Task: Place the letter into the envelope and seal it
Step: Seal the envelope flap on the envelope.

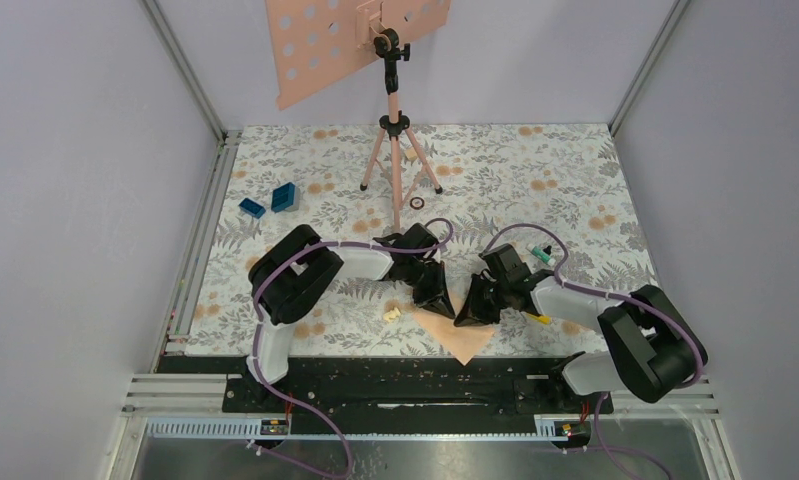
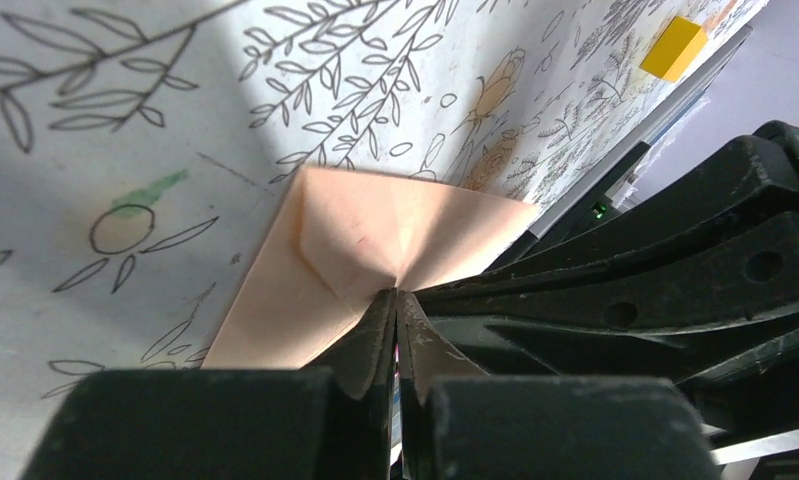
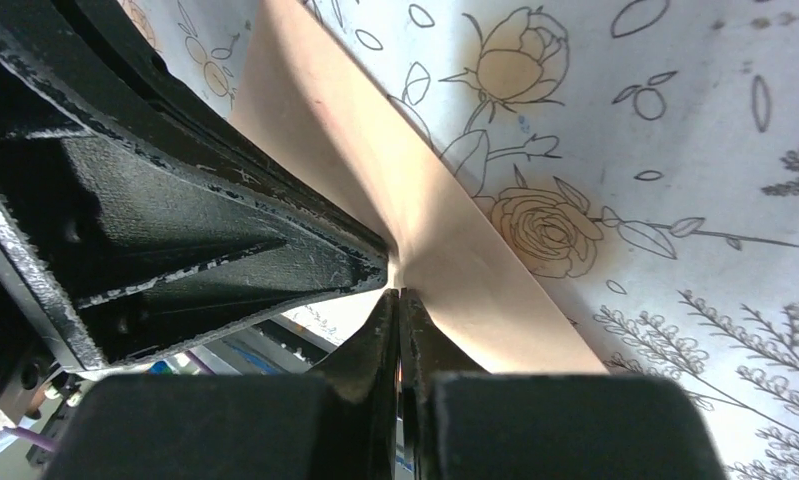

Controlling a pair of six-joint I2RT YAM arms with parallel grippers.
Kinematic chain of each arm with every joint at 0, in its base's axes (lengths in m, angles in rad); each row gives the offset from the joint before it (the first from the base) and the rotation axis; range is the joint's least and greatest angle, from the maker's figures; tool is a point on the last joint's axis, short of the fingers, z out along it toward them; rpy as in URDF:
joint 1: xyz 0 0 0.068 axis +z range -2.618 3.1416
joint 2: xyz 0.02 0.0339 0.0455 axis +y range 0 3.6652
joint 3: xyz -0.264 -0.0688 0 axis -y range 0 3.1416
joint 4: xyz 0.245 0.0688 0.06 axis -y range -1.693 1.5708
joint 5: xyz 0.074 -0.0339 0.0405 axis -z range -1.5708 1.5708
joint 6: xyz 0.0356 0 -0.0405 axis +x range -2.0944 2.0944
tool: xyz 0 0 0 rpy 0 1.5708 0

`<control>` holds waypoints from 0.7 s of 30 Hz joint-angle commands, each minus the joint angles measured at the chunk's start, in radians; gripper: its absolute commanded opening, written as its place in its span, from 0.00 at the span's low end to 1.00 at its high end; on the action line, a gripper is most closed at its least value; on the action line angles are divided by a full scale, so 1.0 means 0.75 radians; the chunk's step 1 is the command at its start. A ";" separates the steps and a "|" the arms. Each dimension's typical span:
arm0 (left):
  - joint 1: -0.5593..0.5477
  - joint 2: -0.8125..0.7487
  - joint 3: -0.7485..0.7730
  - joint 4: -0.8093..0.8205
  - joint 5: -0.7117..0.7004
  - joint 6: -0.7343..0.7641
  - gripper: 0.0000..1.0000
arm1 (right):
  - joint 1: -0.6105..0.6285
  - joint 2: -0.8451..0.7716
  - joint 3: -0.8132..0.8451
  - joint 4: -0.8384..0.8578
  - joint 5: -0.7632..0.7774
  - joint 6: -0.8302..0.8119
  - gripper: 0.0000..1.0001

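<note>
Envelope (image 1: 462, 338) lies on the table (image 1: 575, 180) near the front edge, letter nowhere visible, probably inside. Left gripper (image 1: 438, 296) and right gripper (image 1: 473, 308) are both clenched, tips meeting on its middle, guessing to press the flaps sealed.

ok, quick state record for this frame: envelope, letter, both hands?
envelope: peach, lying on the floral table, near edge
letter: not visible in any view
left hand: shut, tips on the envelope's middle
right hand: shut, tips touching the left hand's there
paper pinched: cannot tell
</note>
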 commanded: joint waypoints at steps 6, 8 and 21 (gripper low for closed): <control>0.017 0.006 -0.008 -0.083 -0.051 0.066 0.00 | 0.007 -0.098 -0.012 -0.159 0.137 -0.061 0.00; 0.019 0.005 -0.004 -0.082 -0.048 0.066 0.00 | 0.008 -0.095 -0.006 -0.160 0.126 -0.056 0.00; 0.018 0.013 0.004 -0.081 -0.046 0.058 0.00 | 0.079 0.029 0.088 -0.041 0.040 -0.013 0.00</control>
